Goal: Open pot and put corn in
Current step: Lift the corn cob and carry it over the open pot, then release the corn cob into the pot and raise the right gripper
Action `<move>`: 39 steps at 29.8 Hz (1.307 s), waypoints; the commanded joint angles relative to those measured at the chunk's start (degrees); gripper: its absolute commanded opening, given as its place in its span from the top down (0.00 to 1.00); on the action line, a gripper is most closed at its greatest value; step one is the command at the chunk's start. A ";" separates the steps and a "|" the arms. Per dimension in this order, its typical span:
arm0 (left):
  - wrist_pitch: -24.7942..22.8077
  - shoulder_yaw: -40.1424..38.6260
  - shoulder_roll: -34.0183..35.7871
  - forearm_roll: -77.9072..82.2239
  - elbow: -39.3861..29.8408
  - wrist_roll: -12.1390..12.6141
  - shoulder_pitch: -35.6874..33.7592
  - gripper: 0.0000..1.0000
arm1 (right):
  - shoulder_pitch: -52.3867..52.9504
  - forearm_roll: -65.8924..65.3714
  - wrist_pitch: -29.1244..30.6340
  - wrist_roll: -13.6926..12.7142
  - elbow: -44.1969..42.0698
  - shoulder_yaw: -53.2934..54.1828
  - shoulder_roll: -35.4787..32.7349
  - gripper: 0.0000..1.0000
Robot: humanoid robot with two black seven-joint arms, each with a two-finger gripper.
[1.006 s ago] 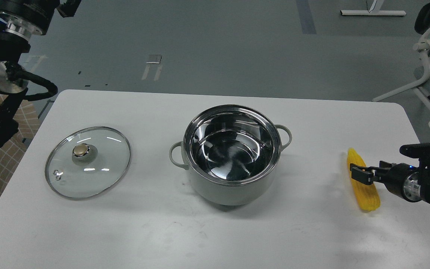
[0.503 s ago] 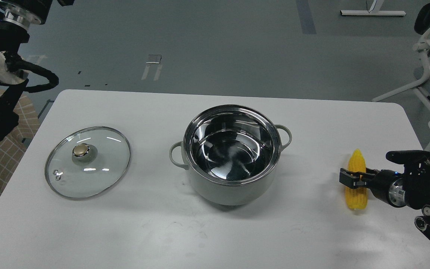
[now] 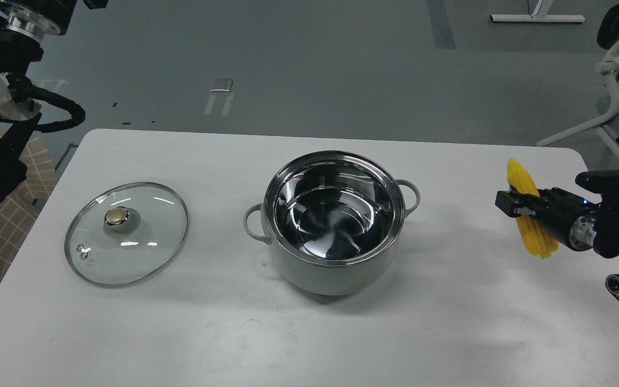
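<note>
We are holding the corn [image 3: 531, 236] clamped in our right tool [image 3: 509, 204] above the desk [image 3: 449, 322], well right of the open pot [image 3: 336, 269], risking it pivoting loose or catching the rim.

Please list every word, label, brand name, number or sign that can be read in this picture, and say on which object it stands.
None: no readable text on the pot, the lid, the corn, the right gripper or the table.
</note>
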 commanded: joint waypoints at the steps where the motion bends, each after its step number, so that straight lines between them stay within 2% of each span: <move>1: 0.59 0.08 0.17 0.00 -0.38 0.13 0.02 0.02 | 3.49 2.71 0.60 0.11 6.25 1.57 0.64 1.00; 2: 0.60 0.08 0.17 0.00 -0.56 0.22 0.02 0.02 | 4.20 2.97 0.68 0.03 7.31 1.49 1.34 1.00; 5: 0.68 0.08 -0.01 0.09 -1.00 1.18 0.02 0.02 | 6.57 2.80 1.47 -0.50 9.69 -0.27 9.67 1.00; 10: -0.02 0.08 -0.18 0.27 -1.88 1.71 0.02 0.02 | 12.37 1.83 3.67 -1.64 7.41 -7.03 18.47 1.00; 15: 0.07 0.08 -0.09 0.53 -2.41 1.71 0.19 0.02 | 19.48 0.95 3.59 -1.99 -1.35 -18.53 24.88 1.00; 21: 0.33 -0.01 -0.01 0.53 -2.41 1.71 0.37 0.02 | 20.29 -2.39 3.41 -1.91 -9.90 -22.24 31.66 1.00; 22: 0.33 -0.01 0.08 0.53 -2.41 1.71 0.37 0.02 | 20.29 -2.39 3.41 -1.82 -10.08 -22.33 31.75 0.97; 24: 0.24 -0.01 0.26 0.53 -2.41 1.63 0.37 0.02 | 20.20 -2.48 3.50 -1.82 -10.17 -22.86 31.84 0.78; 26: 0.16 0.08 0.34 0.53 -2.41 1.63 0.37 0.02 | 20.29 -2.48 3.58 -1.91 -10.08 -24.26 31.76 0.69; 27: 0.16 0.08 0.35 0.53 -2.41 1.63 0.37 0.02 | 20.29 -2.48 3.59 -1.91 -10.08 -24.27 31.76 0.69; 30: 0.16 0.08 0.35 0.53 -2.41 1.71 0.37 0.02 | 20.11 -2.56 3.59 -1.73 -9.64 -25.58 31.58 0.57; 34: 0.16 0.08 0.26 0.53 -2.49 1.63 0.37 0.02 | 19.50 -2.48 3.59 -1.47 -7.72 -25.76 30.09 0.37; 35: 0.16 0.08 0.26 0.53 -2.49 1.71 0.28 0.02 | 19.41 -2.48 3.59 -1.47 -6.93 -25.76 29.22 0.22; 37: 0.24 0.08 0.17 0.53 -2.49 1.71 0.28 0.02 | 19.49 -2.48 3.50 -1.38 -6.05 -25.76 28.77 0.05; 39: 0.24 0.17 -0.01 0.53 -2.49 1.71 0.28 0.02 | 19.50 -2.39 3.50 -1.38 -5.51 -25.76 28.59 0.05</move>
